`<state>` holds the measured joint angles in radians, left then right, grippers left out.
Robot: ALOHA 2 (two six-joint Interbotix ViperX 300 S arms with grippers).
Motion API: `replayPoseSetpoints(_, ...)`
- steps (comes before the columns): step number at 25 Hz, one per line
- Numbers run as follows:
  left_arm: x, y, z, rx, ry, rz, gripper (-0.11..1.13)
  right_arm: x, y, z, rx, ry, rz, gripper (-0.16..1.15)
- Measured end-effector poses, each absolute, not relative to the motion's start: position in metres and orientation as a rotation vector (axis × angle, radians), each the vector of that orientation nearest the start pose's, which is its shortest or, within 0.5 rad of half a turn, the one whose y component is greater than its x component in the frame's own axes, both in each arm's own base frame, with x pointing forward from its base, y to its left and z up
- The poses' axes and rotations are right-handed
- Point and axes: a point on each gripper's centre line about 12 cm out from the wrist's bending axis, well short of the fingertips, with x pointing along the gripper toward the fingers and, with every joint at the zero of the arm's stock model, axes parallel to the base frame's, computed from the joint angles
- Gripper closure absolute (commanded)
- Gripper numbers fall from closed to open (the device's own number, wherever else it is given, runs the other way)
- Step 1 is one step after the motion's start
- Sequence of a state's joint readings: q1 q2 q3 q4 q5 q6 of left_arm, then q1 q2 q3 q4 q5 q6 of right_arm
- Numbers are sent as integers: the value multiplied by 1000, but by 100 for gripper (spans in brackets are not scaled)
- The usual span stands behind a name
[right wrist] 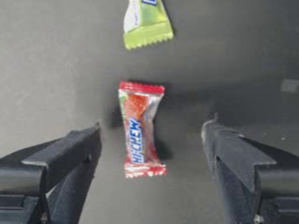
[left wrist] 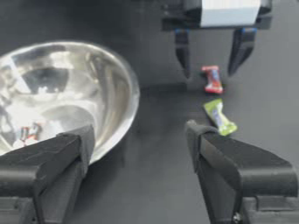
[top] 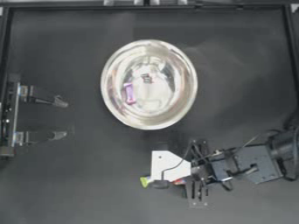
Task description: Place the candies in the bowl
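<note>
- The red candy (right wrist: pixel 140 129) lies flat on the dark table (top: pixel 70 183), seen from above at about 5 o'clock from the bowl (top: pixel 114 103), under the front of the right arm; there it is mostly hidden, with only a red speck showing.
- In the right wrist view it lies lengthwise between the two jaws, touching neither, its blue lettering facing up.
- The lime green candy (right wrist: pixel 146 24) lies just beyond the red one, apart from it; from above it is the small green spot (top: pixel 144 181) at 9 o'clock from the right gripper.
- The right gripper (right wrist: pixel 152 144) is low over the table with its jaws spread wide on either side of the red candy, holding nothing.
- The bowl sits on the table a little above centre in the top view, well apart from both loose candies.
- Inside it a purple candy (top: pixel 129 93) lies toward 9 o'clock of the bowl's floor, and a small white-and-dark candy (top: pixel 146 78) sits near the middle, toward 12 o'clock.
- The left gripper (top: pixel 58 119) is parked at the table's 9 o'clock edge, well apart from the bowl, jaws wide open and empty.
- Its wrist view looks across the table past the bowl's rim to the right gripper (left wrist: pixel 213 61) and both loose candies.
</note>
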<state>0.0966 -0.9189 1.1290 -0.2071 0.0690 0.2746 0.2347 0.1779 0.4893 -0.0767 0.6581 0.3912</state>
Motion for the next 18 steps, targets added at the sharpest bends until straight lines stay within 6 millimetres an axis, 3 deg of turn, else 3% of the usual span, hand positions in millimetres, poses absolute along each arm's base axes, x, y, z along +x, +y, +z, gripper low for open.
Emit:
replayPoseSetpoints(5,204,18,261,50,281,72,7,367,82,107,91,1328,-60,9)
replayPoseSetpoints(13,204,18,261,40,279,73,7,366,86,102,77,1339,-53,61)
replayPoseSetpoints(18,204,18,261,38,279,73,7,366,87,102,80,1341,-54,63)
